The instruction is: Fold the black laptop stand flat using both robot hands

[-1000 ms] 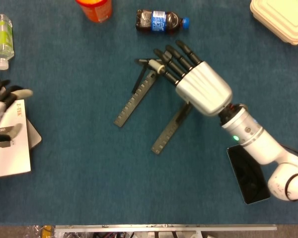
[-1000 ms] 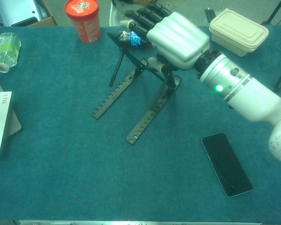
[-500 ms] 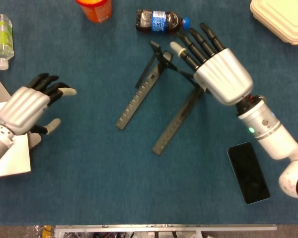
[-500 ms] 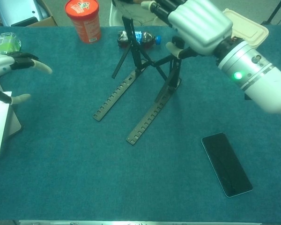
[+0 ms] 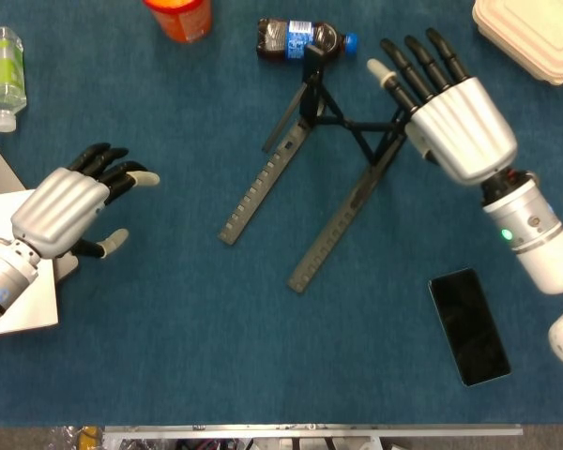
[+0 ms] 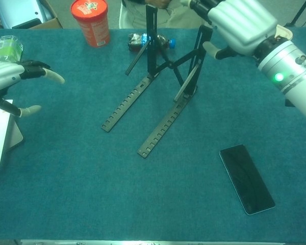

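Note:
The black laptop stand (image 5: 263, 183) (image 6: 127, 104) sits mid-table with its two toothed rails flat on the blue cloth. Its support arms and crossbar are raised upright at the far end. My right hand (image 5: 455, 127) (image 6: 242, 23) is at the top of the stand's right upright. The fingers are stretched out above it and the thumb touches the upright's side, not gripping it. My left hand (image 5: 61, 211) (image 6: 7, 76) hovers at the left with its fingers apart, holding nothing, well clear of the stand.
A cola bottle (image 5: 300, 39) (image 6: 143, 41) lies just behind the stand, beside an orange can (image 5: 178, 14) (image 6: 90, 20). A black phone (image 5: 469, 326) (image 6: 246, 178) lies front right. A beige lunch box (image 5: 535, 37) is far right; a green bottle (image 5: 0, 70) and white booklet (image 5: 19, 300) are left.
My right hand moved to the right, and the stand's arms went from pressed low to upright. My left hand came in from the left edge.

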Action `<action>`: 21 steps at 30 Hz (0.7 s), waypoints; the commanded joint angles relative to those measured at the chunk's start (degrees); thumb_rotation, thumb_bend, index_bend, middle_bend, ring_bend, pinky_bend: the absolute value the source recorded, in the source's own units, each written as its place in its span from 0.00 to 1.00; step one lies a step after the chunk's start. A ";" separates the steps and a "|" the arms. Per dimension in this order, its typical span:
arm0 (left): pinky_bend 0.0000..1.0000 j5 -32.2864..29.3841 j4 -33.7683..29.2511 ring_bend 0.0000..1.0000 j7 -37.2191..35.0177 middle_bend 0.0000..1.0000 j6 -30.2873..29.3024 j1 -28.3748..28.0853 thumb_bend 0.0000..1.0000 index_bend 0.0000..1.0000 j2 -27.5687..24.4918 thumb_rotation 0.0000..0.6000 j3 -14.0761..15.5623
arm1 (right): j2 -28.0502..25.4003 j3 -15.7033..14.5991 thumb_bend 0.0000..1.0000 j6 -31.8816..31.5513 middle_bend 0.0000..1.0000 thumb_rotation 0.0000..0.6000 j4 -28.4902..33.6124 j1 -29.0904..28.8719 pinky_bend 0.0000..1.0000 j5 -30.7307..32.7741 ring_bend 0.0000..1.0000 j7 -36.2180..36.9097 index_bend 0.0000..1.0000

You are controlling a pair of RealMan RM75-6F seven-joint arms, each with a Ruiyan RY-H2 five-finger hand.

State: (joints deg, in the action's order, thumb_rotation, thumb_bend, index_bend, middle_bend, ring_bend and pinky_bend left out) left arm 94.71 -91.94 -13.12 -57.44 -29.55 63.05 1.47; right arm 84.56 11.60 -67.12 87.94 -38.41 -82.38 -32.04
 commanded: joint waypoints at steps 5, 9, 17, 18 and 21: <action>0.03 -0.65 0.60 0.06 -0.33 0.17 -0.58 0.43 0.36 0.19 -0.10 1.00 0.95 | -0.53 -0.38 0.38 -0.53 0.00 1.00 -0.59 0.68 0.00 0.75 0.00 0.53 0.00; 0.03 -0.93 0.95 0.06 -0.79 0.17 -1.17 0.72 0.36 0.19 -0.10 1.00 1.32 | -0.40 -0.64 0.38 -0.53 0.00 1.00 -0.93 0.75 0.00 0.96 0.00 0.31 0.00; 0.03 -0.50 1.33 0.06 -1.75 0.17 -1.59 0.35 0.36 0.19 0.59 1.00 1.80 | -0.71 -1.16 0.38 -1.67 0.00 1.00 -0.06 0.92 0.00 -0.66 0.00 1.71 0.00; 0.03 -0.39 1.28 0.06 -1.82 0.17 -1.69 0.25 0.36 0.19 0.60 1.00 1.77 | -0.96 -1.26 0.38 -1.89 0.00 1.00 0.38 0.98 0.00 -1.02 0.00 1.87 0.00; 0.03 -0.20 1.04 0.06 -1.92 0.17 -2.08 0.04 0.36 0.19 0.49 1.00 1.71 | -2.00 -1.81 0.38 -2.64 0.00 1.00 2.08 1.42 0.00 -2.30 0.00 2.91 0.00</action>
State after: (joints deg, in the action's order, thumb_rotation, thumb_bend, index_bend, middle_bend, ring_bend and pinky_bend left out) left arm 94.48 -90.89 -15.03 -59.51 -29.49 63.55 3.19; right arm 83.11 10.12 -69.36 89.19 -37.26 -84.09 -29.74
